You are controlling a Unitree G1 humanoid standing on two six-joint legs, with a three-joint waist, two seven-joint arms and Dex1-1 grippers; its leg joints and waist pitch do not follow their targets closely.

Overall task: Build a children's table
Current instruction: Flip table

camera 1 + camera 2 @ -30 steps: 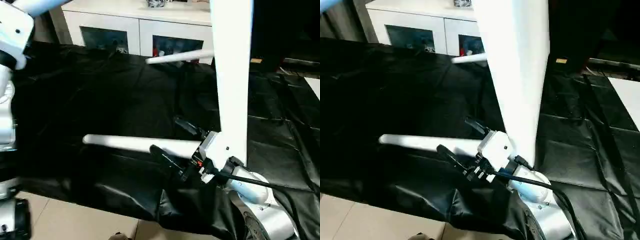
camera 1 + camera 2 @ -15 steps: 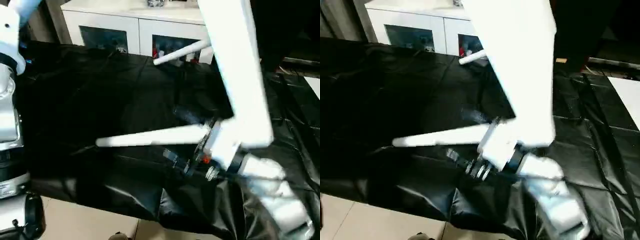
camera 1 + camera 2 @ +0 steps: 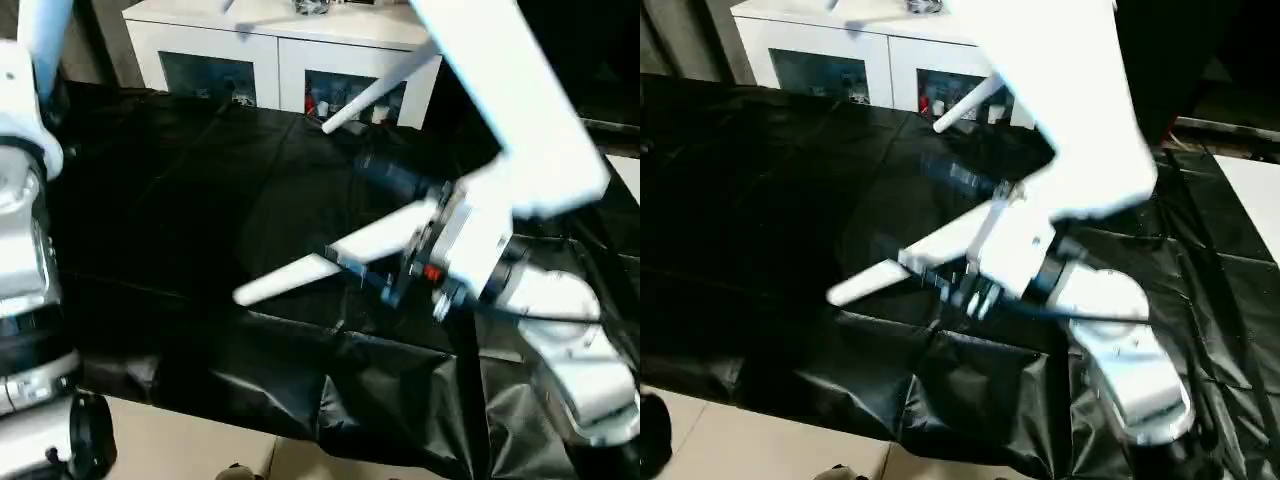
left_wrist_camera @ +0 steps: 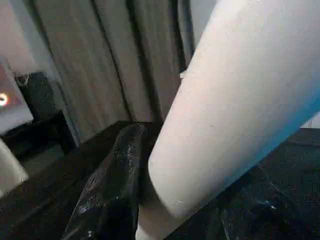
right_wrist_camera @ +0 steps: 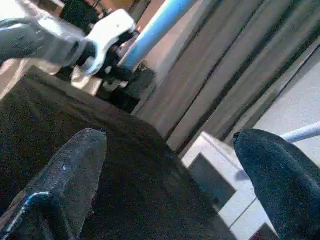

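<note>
Children's table [image 3: 525, 120] tilted above black-draped bench [image 3: 200, 200]; left fingers [image 4: 115, 185] clenched on a leg [image 4: 235, 110], right fingers [image 5: 75, 170] released, empty. Brace near leg [image 3: 320, 262] before lowering.

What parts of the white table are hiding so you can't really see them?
- Tabletop: in the eye views, the top edge cuts off its upper part.
- Held leg in the left end effector: in the left wrist view, both ends run out of the picture.
- Front leg: the right end effector hides its thick end and socket.
- Cabinet: the things behind its glass are too small to name.
</note>
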